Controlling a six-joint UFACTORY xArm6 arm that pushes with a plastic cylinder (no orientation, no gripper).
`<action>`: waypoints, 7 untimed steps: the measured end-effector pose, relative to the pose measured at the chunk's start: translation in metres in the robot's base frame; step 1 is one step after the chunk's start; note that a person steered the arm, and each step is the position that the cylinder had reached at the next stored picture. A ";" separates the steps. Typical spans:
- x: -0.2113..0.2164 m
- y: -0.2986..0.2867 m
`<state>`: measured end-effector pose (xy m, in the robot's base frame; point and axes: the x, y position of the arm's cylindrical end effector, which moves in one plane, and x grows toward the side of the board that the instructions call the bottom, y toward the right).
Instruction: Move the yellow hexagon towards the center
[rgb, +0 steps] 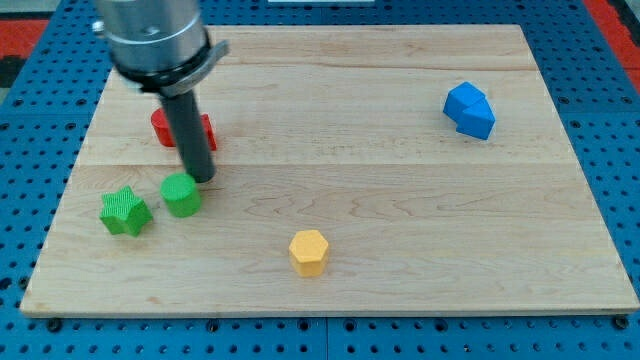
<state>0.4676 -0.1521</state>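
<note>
The yellow hexagon (309, 251) lies on the wooden board (400, 200), below the board's middle and near the view's bottom edge. My tip (201, 178) is at the view's left, well to the left of and above the yellow hexagon. It stands just above and to the right of a green round block (181, 195), touching it or nearly so. The rod partly hides a red block (160, 127) behind it.
A green star block (125, 212) lies left of the green round block, near the board's left edge. A blue block (470, 109) of irregular shape sits at the upper right. Blue pegboard (610, 60) surrounds the board.
</note>
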 end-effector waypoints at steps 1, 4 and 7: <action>0.003 -0.020; 0.052 0.096; 0.140 0.153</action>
<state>0.6079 0.0010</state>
